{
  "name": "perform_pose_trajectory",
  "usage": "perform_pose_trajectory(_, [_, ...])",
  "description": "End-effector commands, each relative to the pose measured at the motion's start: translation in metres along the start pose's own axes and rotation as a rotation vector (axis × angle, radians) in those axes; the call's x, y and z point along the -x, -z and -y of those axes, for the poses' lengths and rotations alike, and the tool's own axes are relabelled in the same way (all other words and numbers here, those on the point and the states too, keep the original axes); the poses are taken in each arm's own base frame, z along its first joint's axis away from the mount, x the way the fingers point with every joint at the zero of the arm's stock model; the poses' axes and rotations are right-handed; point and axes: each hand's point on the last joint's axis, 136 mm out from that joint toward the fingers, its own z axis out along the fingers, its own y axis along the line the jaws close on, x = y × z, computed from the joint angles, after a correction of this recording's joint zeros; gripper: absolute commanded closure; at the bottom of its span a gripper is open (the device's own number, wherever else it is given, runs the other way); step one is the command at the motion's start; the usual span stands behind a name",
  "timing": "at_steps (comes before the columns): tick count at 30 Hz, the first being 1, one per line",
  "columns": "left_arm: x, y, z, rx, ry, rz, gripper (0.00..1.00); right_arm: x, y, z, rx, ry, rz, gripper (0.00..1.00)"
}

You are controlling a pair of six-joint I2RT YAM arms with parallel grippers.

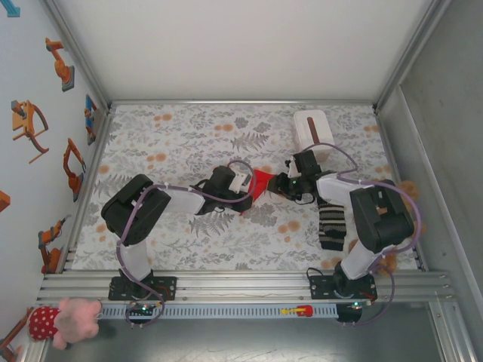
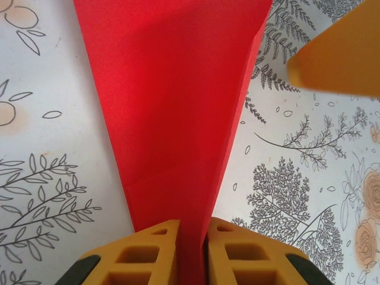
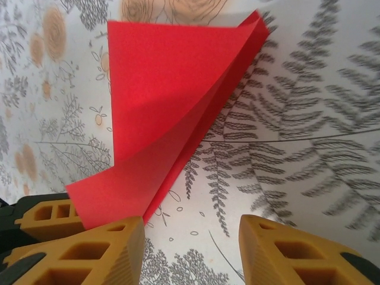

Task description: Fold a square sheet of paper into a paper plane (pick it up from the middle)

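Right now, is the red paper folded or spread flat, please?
Folded: the red paper shows two layers meeting at a crease, its narrow end pinched in the left pincer.

right pincer: jaws apart | red paper: folded, top flap curling

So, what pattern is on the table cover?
The table cover is white with grey ferns and pale orange flowers; best in the right wrist view.

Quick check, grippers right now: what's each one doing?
Left gripper: closed, pinching the narrow end of the folded red paper.
Right gripper: open, nothing between its fingers.
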Motion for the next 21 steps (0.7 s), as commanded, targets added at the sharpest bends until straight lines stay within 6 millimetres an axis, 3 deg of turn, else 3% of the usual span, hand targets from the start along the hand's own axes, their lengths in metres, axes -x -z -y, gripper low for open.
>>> perform_pose_trajectory(1, [-0.015,-0.004,-0.004,-0.025,0.056,-0.048,0.82,0.002,-0.006,-0.017,0.021,0.090,-0.030,0.53])
perform_pose_trajectory(13, [-0.022,-0.006,-0.009,-0.050,0.117,-0.079,0.83,0.000,-0.031,-0.009,-0.066,0.111,-0.090,0.53])
perform_pose_trajectory(21, [-0.023,-0.008,-0.011,-0.049,0.136,-0.106,0.73,-0.006,-0.045,-0.005,-0.095,0.125,-0.134,0.51])
